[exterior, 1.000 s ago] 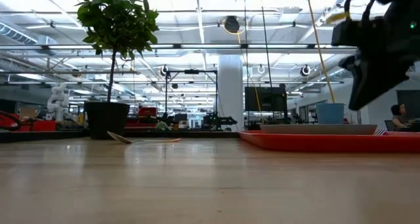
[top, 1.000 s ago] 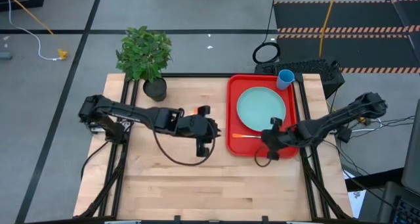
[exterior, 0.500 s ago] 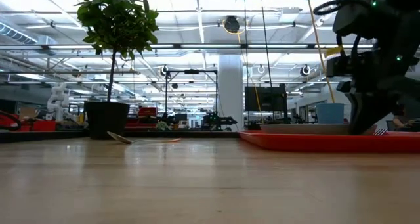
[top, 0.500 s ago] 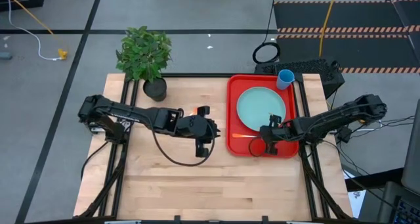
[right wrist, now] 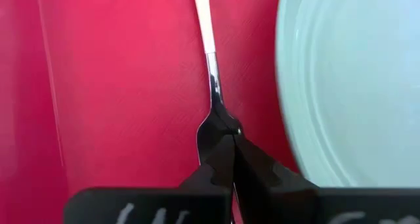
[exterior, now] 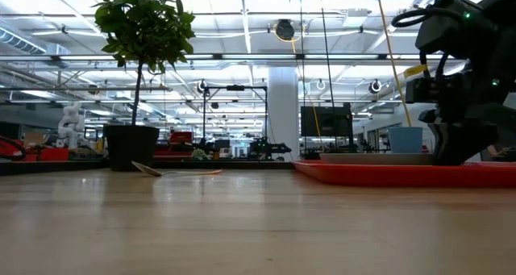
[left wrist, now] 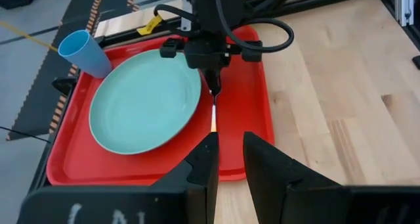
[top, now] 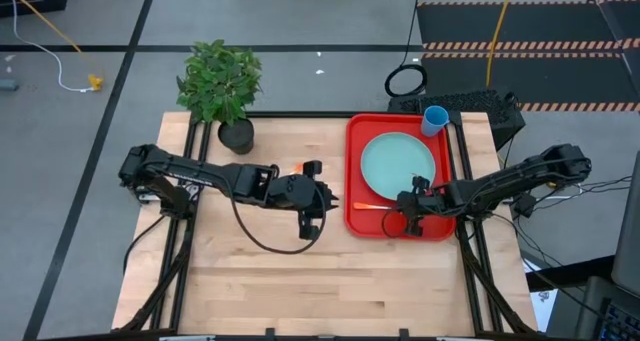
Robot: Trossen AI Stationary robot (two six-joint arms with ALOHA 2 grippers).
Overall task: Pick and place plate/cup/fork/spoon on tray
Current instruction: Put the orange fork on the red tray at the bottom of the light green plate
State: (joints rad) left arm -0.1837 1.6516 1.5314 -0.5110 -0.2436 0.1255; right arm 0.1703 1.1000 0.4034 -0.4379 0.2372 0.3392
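1. Pale wooden table [top: 260, 271] on a grey floor, with a potted plant [top: 222, 89] at its 11 o'clock corner.
2. At the table's 2 o'clock side, a red tray [top: 356, 161], long axis running from 12 to 6.
3. Inside the tray toward 12 o'clock, a pale turquoise plate [top: 397, 165]; beyond its 1 o'clock edge, a blue cup [top: 434, 119] standing upright at the tray's corner.
4. Just off the plate's 6 o'clock rim, lying flat on the tray floor, an orange-handled utensil [top: 372, 207]; metal end under the pincer tips, so fork or spoon cannot be told.
5. Right pincer [top: 408, 209] down on the tray at the utensil's metal end, fingers [right wrist: 216, 163] clenched together on it, handle pointing toward 9 o'clock in the high view.
6. Left pincer [top: 318, 203] held over bare wood near the table's middle, at 9 o'clock of the tray, fingers [left wrist: 203, 163] spread with a narrow gap and grasping nothing.
7. Low on the wood near the plant pot, seen across the table, another slim utensil [exterior: 173, 172] lying flat.
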